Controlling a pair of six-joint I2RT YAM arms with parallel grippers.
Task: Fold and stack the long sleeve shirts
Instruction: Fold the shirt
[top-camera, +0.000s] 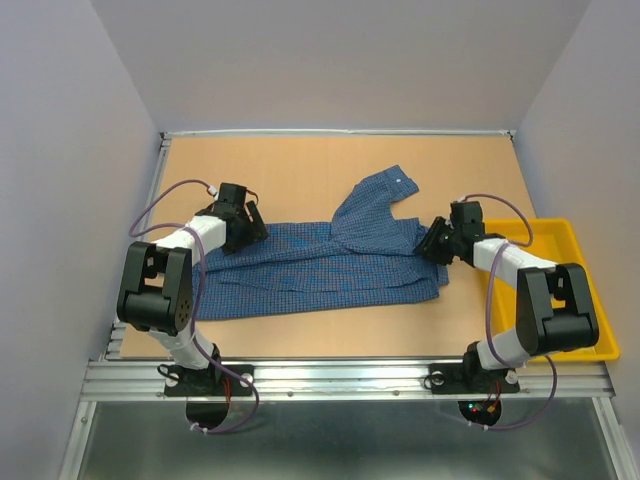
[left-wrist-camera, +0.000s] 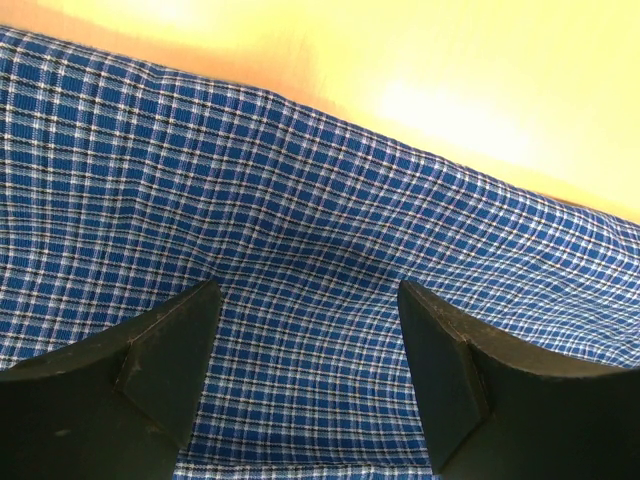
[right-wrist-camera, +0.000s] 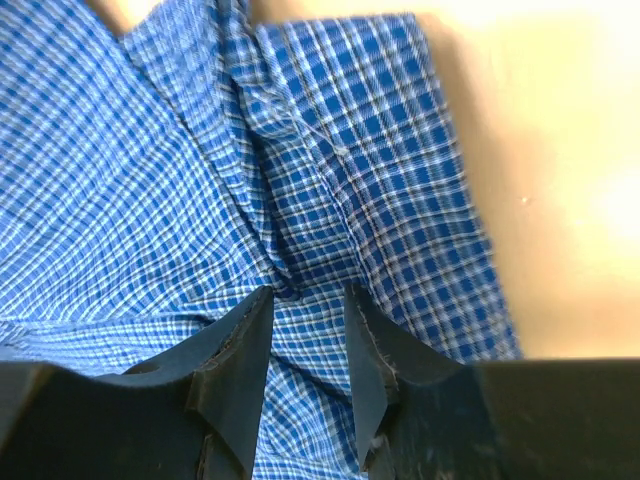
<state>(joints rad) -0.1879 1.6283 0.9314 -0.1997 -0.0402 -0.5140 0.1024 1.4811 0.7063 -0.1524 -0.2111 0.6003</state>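
A blue fine-checked shirt (top-camera: 320, 265) lies spread across the middle of the table, one sleeve (top-camera: 375, 195) angled toward the back. My left gripper (top-camera: 243, 228) is open, its jaws wide apart and low over the shirt's left end (left-wrist-camera: 300, 300), near the fabric's far edge. My right gripper (top-camera: 436, 245) sits on the shirt's right end. Its jaws stand close together but apart, with a puckered fold of the shirt (right-wrist-camera: 310, 300) bunched between the fingertips. Creases run out from the left fingertip (right-wrist-camera: 255, 320).
A yellow plastic tray (top-camera: 560, 245) sits at the table's right edge, under my right arm. Bare brown tabletop (top-camera: 280, 170) lies behind the shirt. Grey walls close in the back and sides.
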